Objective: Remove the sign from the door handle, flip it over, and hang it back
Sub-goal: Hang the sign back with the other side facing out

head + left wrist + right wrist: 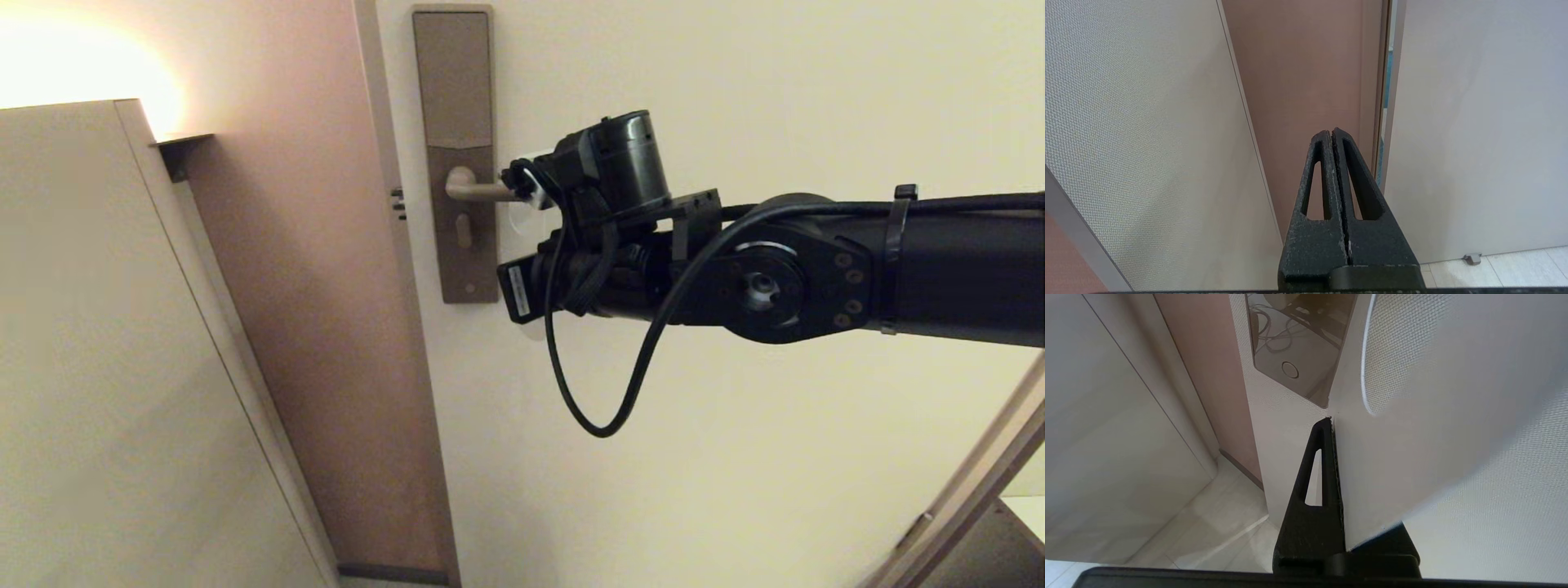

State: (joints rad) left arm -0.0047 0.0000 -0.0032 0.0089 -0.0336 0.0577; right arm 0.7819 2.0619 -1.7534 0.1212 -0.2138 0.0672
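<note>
Pinching the flat white door-hanger sign (1392, 465) between its black fingers (1314, 486), the right gripper (1336, 428) holds the card edge-on beside the door, the sign's oval hole (1412, 355) showing the textured door surface through it. In the head view the right gripper (522, 245) sits at the end of the slim bronze-beige door handle (478, 190), which juts from the tall brown lock plate (457, 98); only slivers of the sign (522, 219) show behind the wrist. The left gripper (1333, 132) hangs low by the door frame, fingers pressed together on nothing.
</note>
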